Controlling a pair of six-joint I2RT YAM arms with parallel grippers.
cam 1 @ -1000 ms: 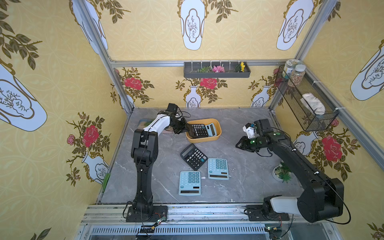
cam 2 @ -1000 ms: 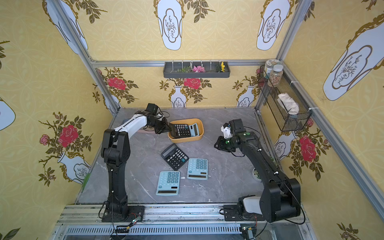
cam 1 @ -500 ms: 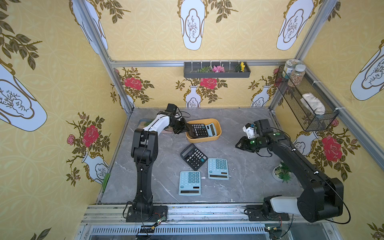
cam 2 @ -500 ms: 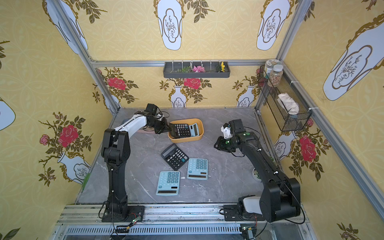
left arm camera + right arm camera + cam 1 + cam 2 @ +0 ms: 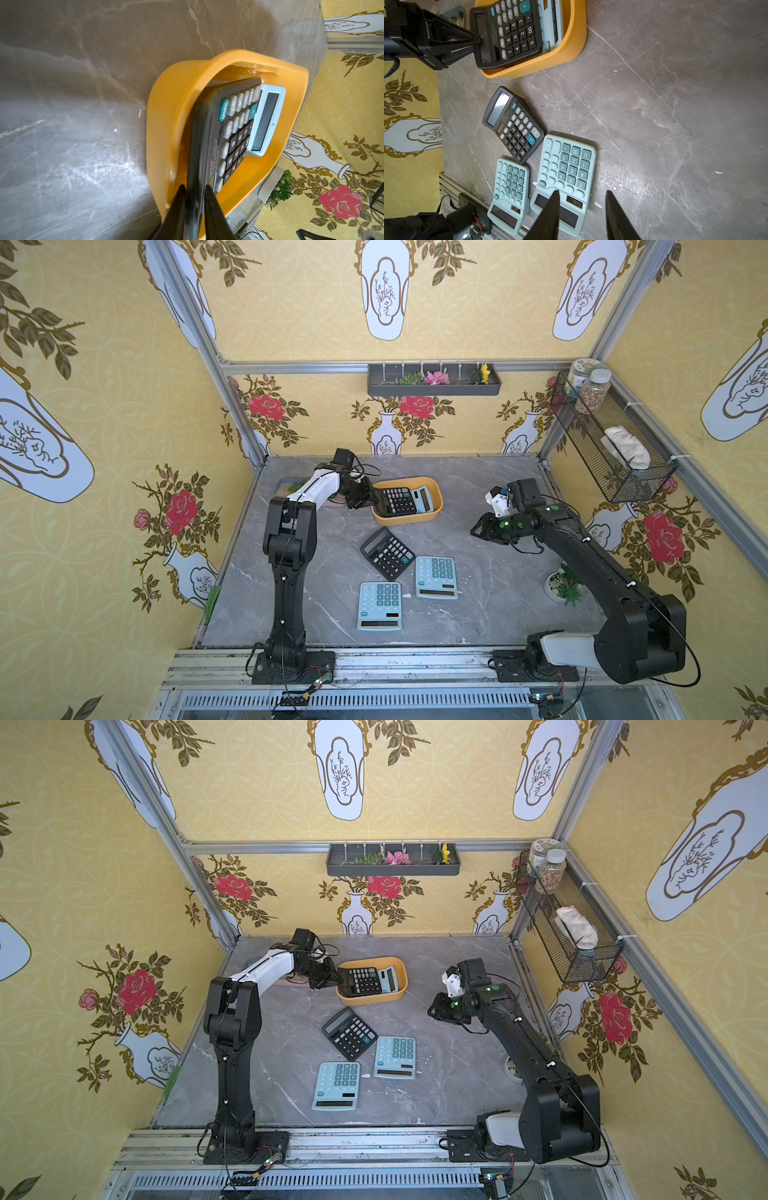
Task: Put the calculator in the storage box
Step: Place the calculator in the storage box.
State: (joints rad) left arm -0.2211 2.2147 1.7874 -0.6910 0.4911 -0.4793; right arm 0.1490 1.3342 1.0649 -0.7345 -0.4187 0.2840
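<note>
The yellow-orange storage box (image 5: 409, 519) (image 5: 374, 999) stands at the back middle of the grey table. A black calculator (image 5: 397, 501) (image 5: 234, 128) lies tilted in it, partly on top of a light blue calculator (image 5: 424, 497) (image 5: 268, 116). The display end of the black one sticks out over the box's left rim. My left gripper (image 5: 372, 499) (image 5: 194, 187) is shut on that end, one finger on each face. My right gripper (image 5: 476, 529) (image 5: 582, 192) hangs open above bare table to the right of the box, with nothing in it.
On the table in front of the box lie another black calculator (image 5: 386, 552) and two light blue ones (image 5: 436, 576) (image 5: 380, 605). A small potted plant (image 5: 563, 583) sits under the right arm. A planter tray (image 5: 286, 487) lies behind the left arm.
</note>
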